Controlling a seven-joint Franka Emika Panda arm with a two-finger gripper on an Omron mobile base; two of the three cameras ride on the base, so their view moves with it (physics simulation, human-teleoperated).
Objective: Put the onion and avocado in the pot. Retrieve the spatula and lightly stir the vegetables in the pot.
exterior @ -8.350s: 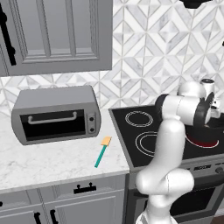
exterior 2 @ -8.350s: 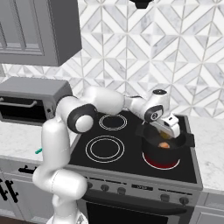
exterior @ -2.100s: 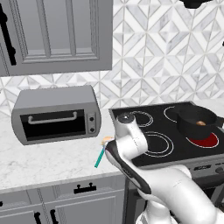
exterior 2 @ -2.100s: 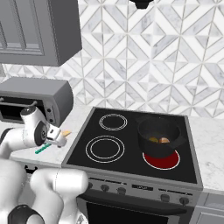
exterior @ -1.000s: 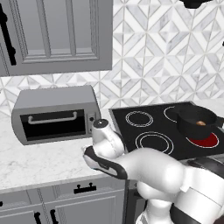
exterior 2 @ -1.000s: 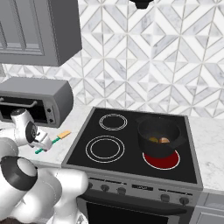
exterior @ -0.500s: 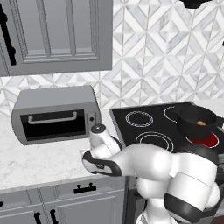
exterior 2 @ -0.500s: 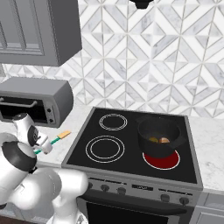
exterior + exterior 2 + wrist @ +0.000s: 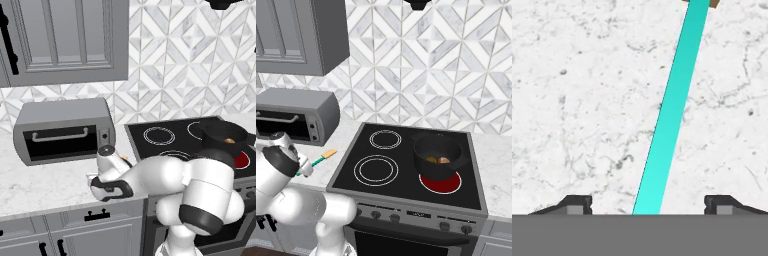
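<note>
— Now, hanging over what?
— Hovering low over the spatula [image 9: 672, 105], looking straight down onto the marbled tabletop [image 9: 572, 100].
— Gripping anything?
— Gripping nothing. Standing with the tool [image 9: 649, 205] spread wide, one dark tip showing at 7 o'clock and the other at 5 o'clock in the hand view, both keeping clear of the teal handle passing between them.
— Lying how?
— Lying flat, running from 6 o'clock up towards 1 o'clock in the hand view, with a sliver of the tan blade peeking in at the top edge.
— And seen from the right base view?
— Resting on the tabletop at 9 o'clock from the stove [image 9: 406, 165], spatula [image 9: 321, 159] pointing its blade towards 2 o'clock, sitting near the toaster oven [image 9: 296, 117].
— Anything waiting in the pot [image 9: 436, 167]?
— Holding two small lumps: the onion [image 9: 444, 160] sitting at 3 o'clock, the avocado [image 9: 431, 160] just beside it at 9 o'clock.
— Standing where?
— Standing upright on the right half of the stove, overlapping the glowing red ring [image 9: 441, 184] showing at its 6 o'clock, well apart from the spatula.
— And from the left base view?
— Showing the pot [image 9: 222, 134] far out at 3 o'clock from the toaster oven [image 9: 65, 130].
</note>
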